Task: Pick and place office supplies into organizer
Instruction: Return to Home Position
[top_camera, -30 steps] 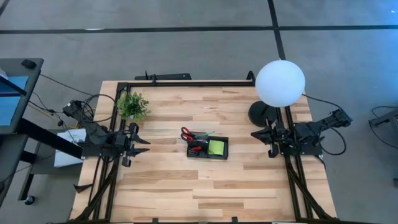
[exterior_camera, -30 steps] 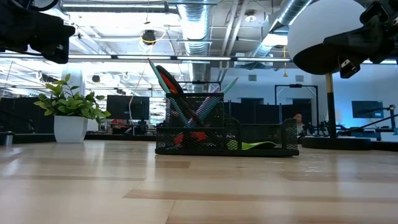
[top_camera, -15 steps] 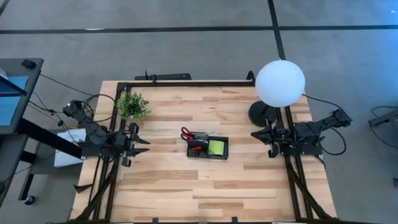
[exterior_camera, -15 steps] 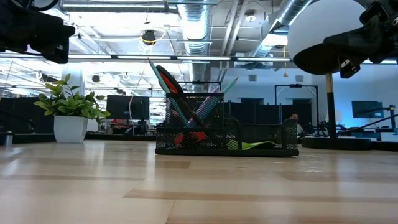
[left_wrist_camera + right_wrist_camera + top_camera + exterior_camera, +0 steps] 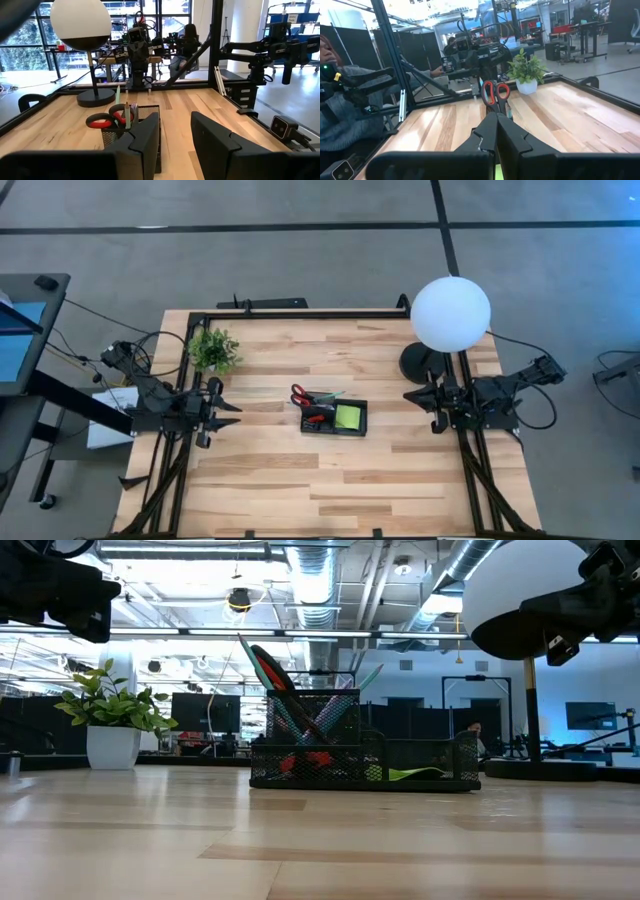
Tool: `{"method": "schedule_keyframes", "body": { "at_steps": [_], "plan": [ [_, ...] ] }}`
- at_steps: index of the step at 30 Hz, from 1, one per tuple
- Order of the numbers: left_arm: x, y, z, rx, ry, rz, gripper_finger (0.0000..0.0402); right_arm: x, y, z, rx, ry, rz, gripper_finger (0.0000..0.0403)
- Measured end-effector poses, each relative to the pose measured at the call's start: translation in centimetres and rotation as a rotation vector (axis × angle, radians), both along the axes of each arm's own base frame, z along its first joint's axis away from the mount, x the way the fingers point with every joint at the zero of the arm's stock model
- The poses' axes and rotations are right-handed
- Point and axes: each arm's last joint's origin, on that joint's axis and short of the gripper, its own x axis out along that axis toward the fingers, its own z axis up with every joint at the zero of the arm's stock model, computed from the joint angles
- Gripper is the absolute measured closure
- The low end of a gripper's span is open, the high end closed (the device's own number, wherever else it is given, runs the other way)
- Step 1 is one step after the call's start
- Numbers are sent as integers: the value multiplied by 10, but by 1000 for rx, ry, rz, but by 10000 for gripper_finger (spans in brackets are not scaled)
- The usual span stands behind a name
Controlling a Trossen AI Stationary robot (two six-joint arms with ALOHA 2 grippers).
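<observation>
The black mesh organizer [image 5: 335,418] stands at the table's middle, also in the low view [image 5: 360,755]. Red-handled scissors [image 5: 107,120] and thin pens [image 5: 368,677] stick up out of its taller pen-holder section. A lime-green sticky-note pad [image 5: 348,417] lies in its tray, and a small red item [image 5: 305,762] shows through the mesh. My left gripper [image 5: 236,415] hovers open at the table's left edge, pointing level at the organizer [image 5: 145,130]. My right gripper [image 5: 408,398] hovers shut at the right edge, also facing it, with nothing between its fingers [image 5: 496,122].
A white globe lamp [image 5: 450,312] on a black base [image 5: 420,362] stands at the far right, close to my right arm. A small potted plant [image 5: 213,350] sits at the far left. A seated person [image 5: 340,100] shows beyond the table's right side.
</observation>
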Motion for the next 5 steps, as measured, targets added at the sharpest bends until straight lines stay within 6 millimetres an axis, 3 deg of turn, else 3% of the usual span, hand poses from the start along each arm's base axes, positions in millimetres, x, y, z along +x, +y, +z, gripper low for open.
{"method": "schedule_keyframes", "body": {
  "at_steps": [5],
  "plan": [
    [0,0,0,11,-1,1,290,0,0,0,0,0,0,403]
  ]
}}
